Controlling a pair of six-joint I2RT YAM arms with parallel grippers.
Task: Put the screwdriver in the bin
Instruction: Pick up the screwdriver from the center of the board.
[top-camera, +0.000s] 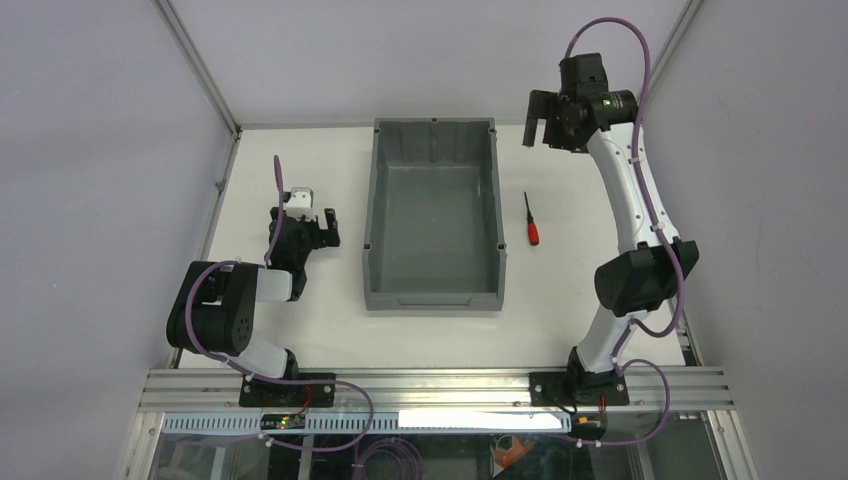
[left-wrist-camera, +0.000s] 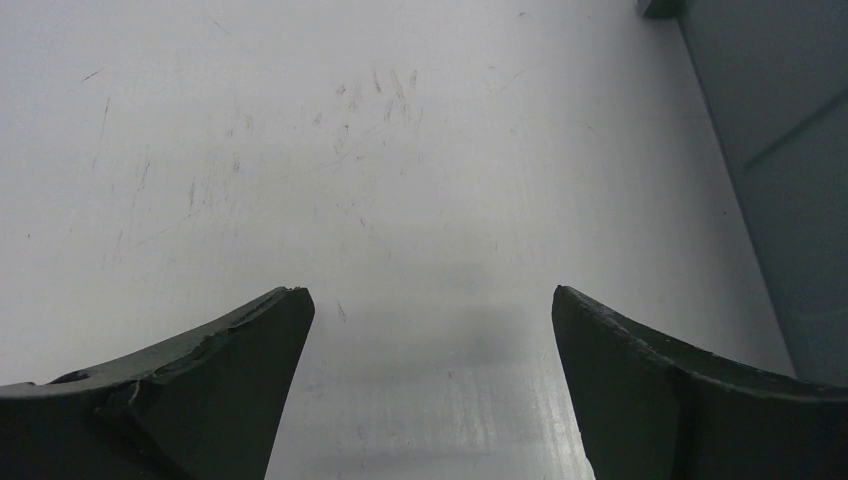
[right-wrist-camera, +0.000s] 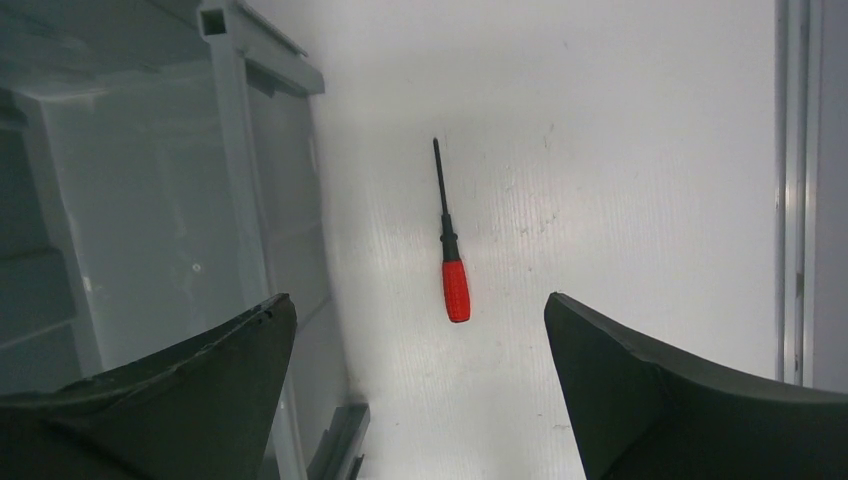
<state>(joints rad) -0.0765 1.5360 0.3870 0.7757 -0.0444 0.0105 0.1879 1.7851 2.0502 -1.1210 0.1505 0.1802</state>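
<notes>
Right wrist view: the right hand (right-wrist-camera: 417, 300) hangs with fingers spread wide, gripping nothing. The screwdriver (right-wrist-camera: 447, 232) lies flat on the desk (right-wrist-camera: 620, 180) below and ahead of it, between the two fingers, handle nearest. The bin (right-wrist-camera: 150, 200) stands to this hand's left, apart from the screwdriver. The left hand (left-wrist-camera: 432, 292), also spread, sits low over the desk.

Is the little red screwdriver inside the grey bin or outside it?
Outside. The screwdriver lies flat on the table right of the bin, apart from its wall; nothing shows on the bin's floor.
</notes>
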